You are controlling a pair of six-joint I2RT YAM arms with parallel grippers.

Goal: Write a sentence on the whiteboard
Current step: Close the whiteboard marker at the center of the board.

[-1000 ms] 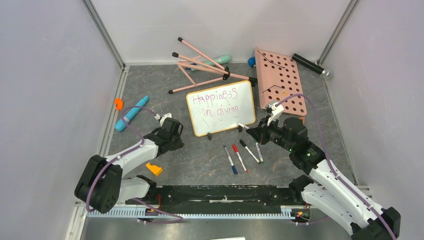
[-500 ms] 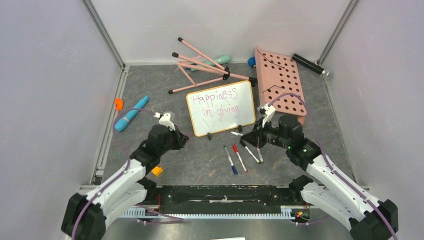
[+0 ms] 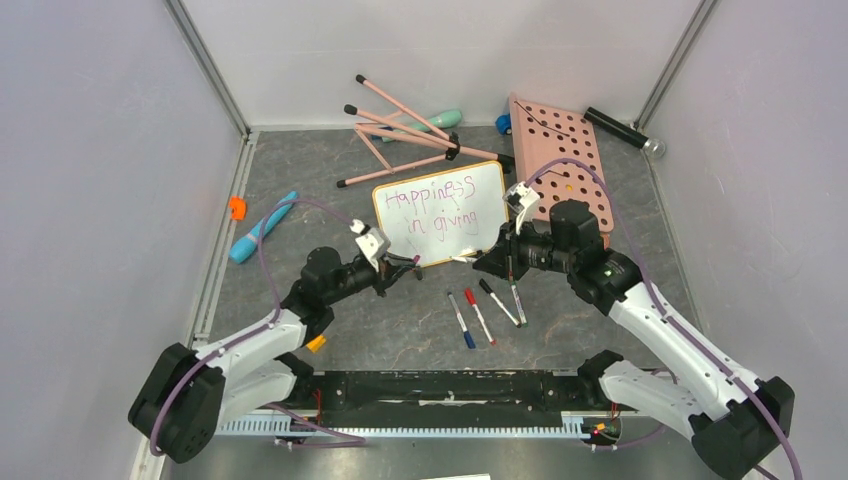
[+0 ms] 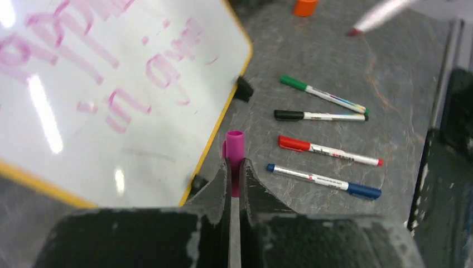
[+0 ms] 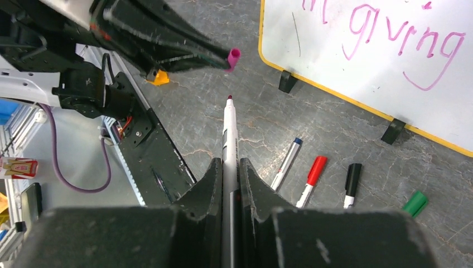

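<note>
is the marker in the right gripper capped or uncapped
Uncapped: the marker in the right gripper shows a bare tip; the pink cap is held apart in the left gripper.

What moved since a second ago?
The left arm swung right, bringing the pink cap in its jaws near the whiteboard's lower corner. The right arm slid left, its marker pointing at the cap. The whiteboard, the sentence and the four pens stayed put.

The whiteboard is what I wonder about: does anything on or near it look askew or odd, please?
The whiteboard sits skewed, turned against the edges of the table. A thin dark stray stroke sits left of the sentence. Behind the board, the pink stand lies collapsed.
</note>
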